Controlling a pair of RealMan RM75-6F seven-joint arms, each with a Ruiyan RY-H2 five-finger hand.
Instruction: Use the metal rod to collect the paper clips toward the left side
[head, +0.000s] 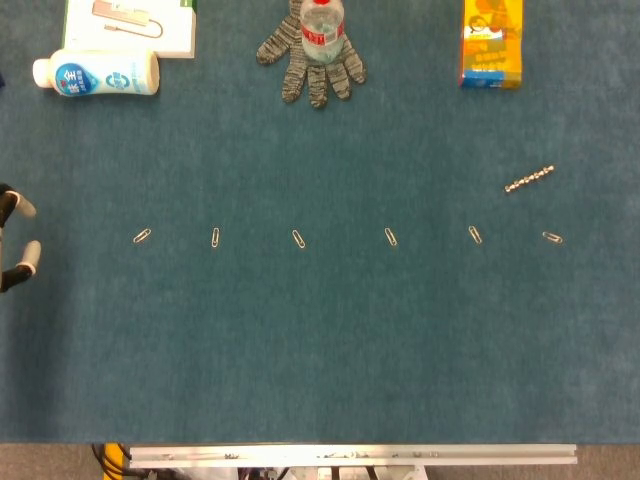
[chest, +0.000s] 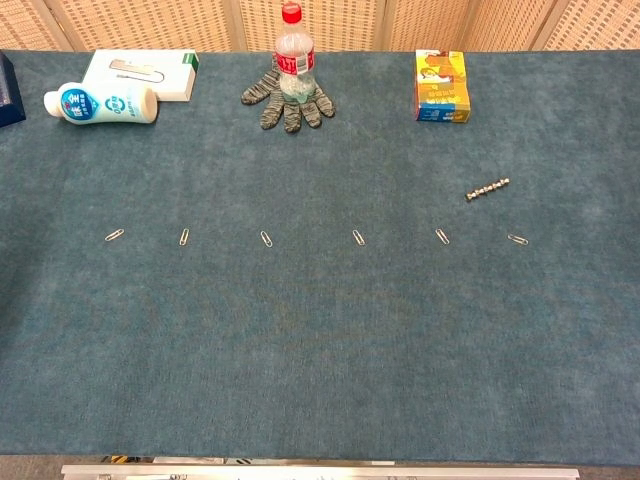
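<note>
Teal felt covered the desk (head: 320, 350); six paper clips (head: 299, 238) lay in a row, the metal rod (head: 529, 179) at two o'clock. Left hand (head: 14, 240) fingers were spread, empty, at nine o'clock.

The head camera looked almost straight down on the blue-carpeted table (head: 320, 340), its near metal edge along the bottom of frame and the left hand (head: 14, 240) just cut by the left border. The chest camera sat lower at the table's near side, facing forward at a slant, far enough back to take in wicker panels (chest: 150, 22) behind. Both views shared the paper clips (head: 299, 238) (chest: 266, 238), metal rod (head: 529, 179) (chest: 488, 189) and water bottle (head: 321, 28) (chest: 291, 52).
</note>
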